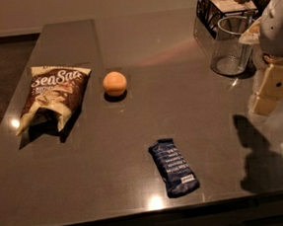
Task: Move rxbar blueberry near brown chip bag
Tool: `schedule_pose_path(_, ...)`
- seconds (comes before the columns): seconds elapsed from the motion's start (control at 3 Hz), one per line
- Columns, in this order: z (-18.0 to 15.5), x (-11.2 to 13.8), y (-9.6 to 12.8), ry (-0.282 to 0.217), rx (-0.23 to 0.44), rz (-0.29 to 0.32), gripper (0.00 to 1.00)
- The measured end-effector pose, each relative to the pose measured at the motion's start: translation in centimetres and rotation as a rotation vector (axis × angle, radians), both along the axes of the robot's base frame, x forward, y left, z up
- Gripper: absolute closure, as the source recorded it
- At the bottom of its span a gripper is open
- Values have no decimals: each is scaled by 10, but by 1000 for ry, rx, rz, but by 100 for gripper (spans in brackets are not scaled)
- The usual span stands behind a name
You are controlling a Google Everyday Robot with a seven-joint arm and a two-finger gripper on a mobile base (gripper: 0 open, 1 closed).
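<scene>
So, at ten o'clock lies the crinkled brown-and-cream chip bag [51, 100], a round orange fruit [114, 83] beside it. The flat navy-wrapped rxbar blueberry [174, 167] rests at five o'clock. The cream gripper [273, 89] hangs at three o'clock, whether open or closed I cannot tell; best to grasp across the bar's narrow width.

rxbar blueberry [173, 167]: one, a dark-blue bar lying flat near the front edge
brown chip bag [51, 95]: one, at the left
orange round fruit [114, 83]: one, just right of the bag
clear glass jar [230, 45]: one, at the back right
black wire basket [203, 9]: one, behind the jar
tabletop [189, 96]: one, dark grey, carrying all of these
gripper [270, 94]: one, at the right edge, over the tabletop
</scene>
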State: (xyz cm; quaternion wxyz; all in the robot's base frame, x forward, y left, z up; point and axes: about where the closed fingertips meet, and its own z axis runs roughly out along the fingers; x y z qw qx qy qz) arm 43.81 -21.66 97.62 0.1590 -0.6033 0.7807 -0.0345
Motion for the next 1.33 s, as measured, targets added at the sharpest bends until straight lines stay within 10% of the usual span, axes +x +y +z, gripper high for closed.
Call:
schedule_pose_path(1.0, -9, -6, 19, 46, 33, -6, 0)
schedule_pose_path(1.33, -32, -22, 32, 93, 108, -94, 0)
